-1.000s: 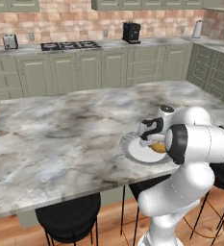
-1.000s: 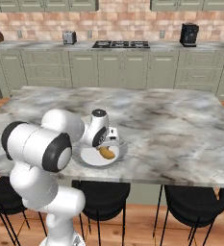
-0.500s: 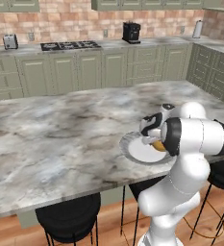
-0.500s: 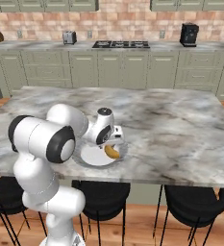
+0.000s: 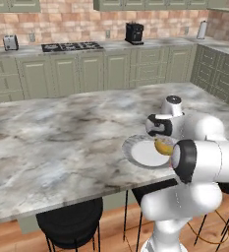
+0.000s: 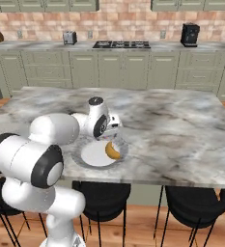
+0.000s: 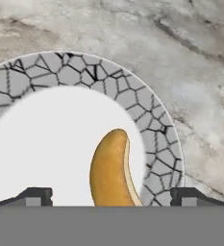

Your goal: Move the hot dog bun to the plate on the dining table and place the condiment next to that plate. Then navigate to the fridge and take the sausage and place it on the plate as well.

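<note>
The hot dog bun (image 7: 111, 168) lies on the plate (image 7: 147, 115), on the right part of its white centre, with its end toward the grey speckled rim. My gripper (image 7: 112, 197) hovers just above it, open, with the dark fingertips (image 7: 34, 196) wide apart on either side and not touching it. From the base views the bun (image 5: 162, 146) (image 6: 112, 151) rests on the plate (image 5: 131, 153) (image 6: 77, 157) near the front edge of the dining table (image 5: 62, 138) (image 6: 181, 130), under the hand (image 5: 157, 126) (image 6: 109, 130). The condiment, the fridge and the sausage are out of view.
Black round stools (image 5: 69, 229) (image 6: 196, 202) stand under the table's near edge. Along the back wall runs a counter with sage-green cabinets, a toaster (image 5: 10, 43), a cooktop (image 5: 71, 47) and a black coffee machine (image 5: 134, 33).
The jaws have spread from nearly shut to wide apart, letting go of the bun, which now lies on the plate. The hand has lifted slightly above it.
</note>
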